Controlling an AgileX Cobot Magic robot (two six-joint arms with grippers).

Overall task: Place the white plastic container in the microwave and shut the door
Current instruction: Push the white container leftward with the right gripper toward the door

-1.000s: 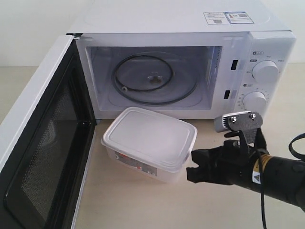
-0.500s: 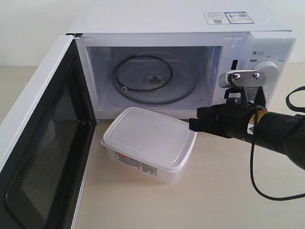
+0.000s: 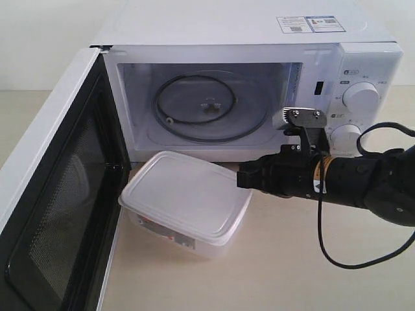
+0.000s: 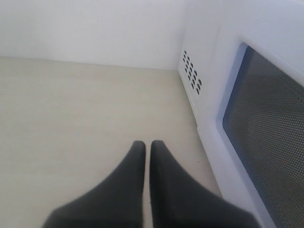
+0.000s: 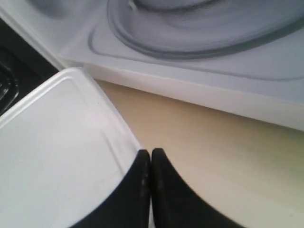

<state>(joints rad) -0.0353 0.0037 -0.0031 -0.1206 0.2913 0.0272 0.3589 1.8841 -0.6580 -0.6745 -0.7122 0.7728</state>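
Rectangular translucent-white lidded plastic container (image 3: 185, 201), corner at the tips of the right gripper (image 3: 241, 178), fingers pressed together and empty; white countertop microwave (image 3: 227, 26) beyond them.

Translucent matt white plastic container (image 3: 185, 201), glossy white microwave (image 3: 246, 39), dark fine-mesh door (image 3: 58, 217) window, clear glass turntable (image 3: 211, 107), matt pale table (image 3: 292, 272), matt black right claw (image 5: 151, 154)

One white plastic container (image 3: 185, 197), rectangular, translucent, rounded corners, flat lid on, red-and-white label on near side wall; flat and slightly skewed at lower centre of frame, just in front of the cavity, outside it. One white microwave (image 3: 246, 26) across upper frame, round glass turntable inside, two round dials at right, stickers on top. Side-hinged door (image 3: 52, 194) wide open at left of frame, black inner face and dark mesh window showing.
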